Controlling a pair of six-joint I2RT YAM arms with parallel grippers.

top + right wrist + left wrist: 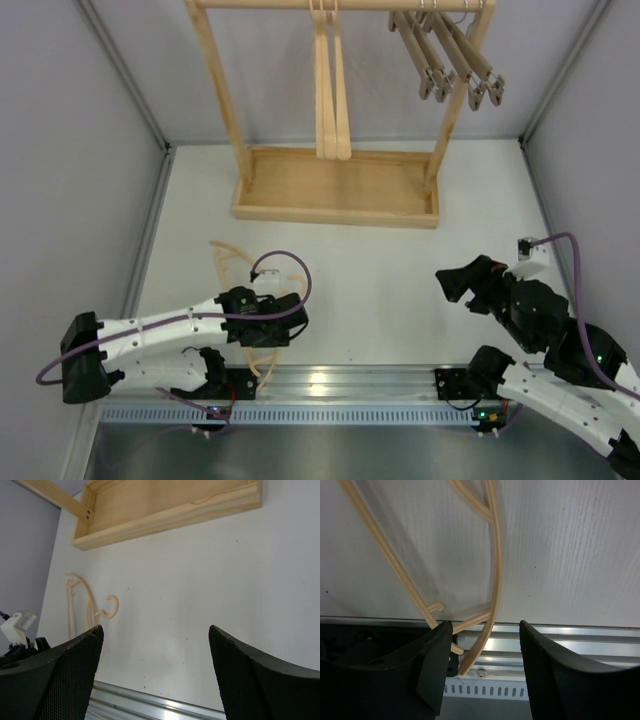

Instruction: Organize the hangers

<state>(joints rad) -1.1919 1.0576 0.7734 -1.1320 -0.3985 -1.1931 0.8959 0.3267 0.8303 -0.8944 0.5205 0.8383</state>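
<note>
Hangers hang from the rail of the wooden rack (335,214) at the far side of the table (400,290): pale coat hangers (330,100) at the centre, brown clamp bars (445,60) to the right. More pale hangers (497,565) lie flat on the table near the left edge. The left pincer (485,630) stands over them, jaws apart astride one thin hanger arm without clamping it; the right pincer (155,630) is apart and empty.

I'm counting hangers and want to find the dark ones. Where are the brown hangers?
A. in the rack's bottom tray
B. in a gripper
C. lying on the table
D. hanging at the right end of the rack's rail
D: the brown hangers hang bunched from the rail at its right end; only pale hangers lie on the table.
</note>
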